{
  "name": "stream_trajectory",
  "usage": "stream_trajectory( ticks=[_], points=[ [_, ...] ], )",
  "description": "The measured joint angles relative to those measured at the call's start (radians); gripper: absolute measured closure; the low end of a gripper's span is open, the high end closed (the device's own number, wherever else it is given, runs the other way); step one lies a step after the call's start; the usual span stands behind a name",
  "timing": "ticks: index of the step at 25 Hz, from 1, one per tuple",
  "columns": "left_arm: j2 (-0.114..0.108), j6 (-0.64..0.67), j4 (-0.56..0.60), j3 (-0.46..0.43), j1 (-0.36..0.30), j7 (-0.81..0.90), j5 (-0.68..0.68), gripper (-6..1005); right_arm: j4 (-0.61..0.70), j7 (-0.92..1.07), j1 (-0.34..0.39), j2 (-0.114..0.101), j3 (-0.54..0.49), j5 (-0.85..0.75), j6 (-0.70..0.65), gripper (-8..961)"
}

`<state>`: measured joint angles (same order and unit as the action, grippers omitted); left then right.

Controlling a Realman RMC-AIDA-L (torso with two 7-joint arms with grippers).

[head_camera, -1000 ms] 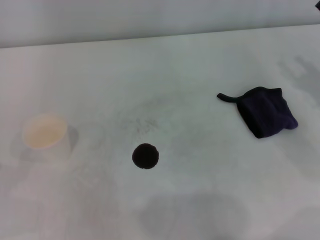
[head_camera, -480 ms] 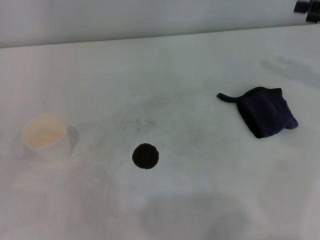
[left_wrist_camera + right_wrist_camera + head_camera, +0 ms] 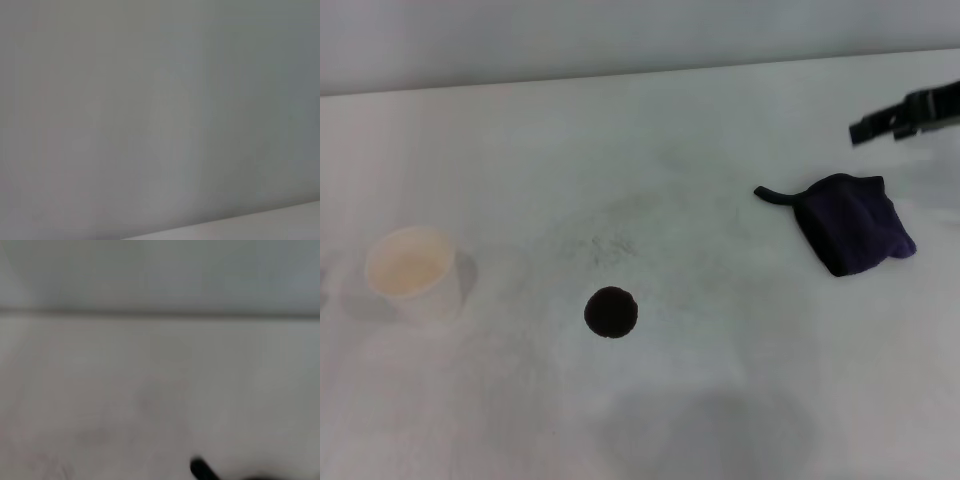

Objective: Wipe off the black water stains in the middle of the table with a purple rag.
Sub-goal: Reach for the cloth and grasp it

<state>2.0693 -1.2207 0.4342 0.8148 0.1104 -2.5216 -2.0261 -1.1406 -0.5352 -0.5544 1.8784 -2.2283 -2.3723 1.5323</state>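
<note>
the white table [image 3: 720, 390] has faint grey smudges. on it sit a paper cup [image 3: 411, 272] on the left, a round black water stain [image 3: 611, 312] in the middle, and a purple rag [image 3: 850, 222] on the right.

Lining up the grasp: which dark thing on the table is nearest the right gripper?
The purple rag, just below the right gripper; the black water stain lies in the middle.
</note>
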Motion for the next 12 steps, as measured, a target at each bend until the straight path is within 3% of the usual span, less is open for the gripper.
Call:
stream_trajectory(
  ticks=[1,2,7,9,12],
  points=[
    [0.000,0.001,0.000,0.000,0.003,0.000,0.000,113,-0.009,0.025,-0.034,0.031,0.026,-0.113,0.015,182],
    [0.000,0.001,0.000,0.000,0.007,0.000,0.000,113,-0.009,0.025,-0.034,0.031,0.026,-0.113,0.015,182],
    [0.001,0.003,0.000,0.000,0.018,-0.013,0.001,113,-0.038,0.086,-0.118,0.121,0.130,-0.372,0.033,183],
    [0.001,0.003,0.000,0.000,0.018,-0.016,0.001,113,-0.030,0.123,-0.141,0.133,0.201,-0.424,0.032,184],
    [0.002,0.004,-0.002,0.000,0.019,-0.023,0.001,114,-0.014,0.187,-0.162,0.132,0.323,-0.440,0.012,184]
  ],
)
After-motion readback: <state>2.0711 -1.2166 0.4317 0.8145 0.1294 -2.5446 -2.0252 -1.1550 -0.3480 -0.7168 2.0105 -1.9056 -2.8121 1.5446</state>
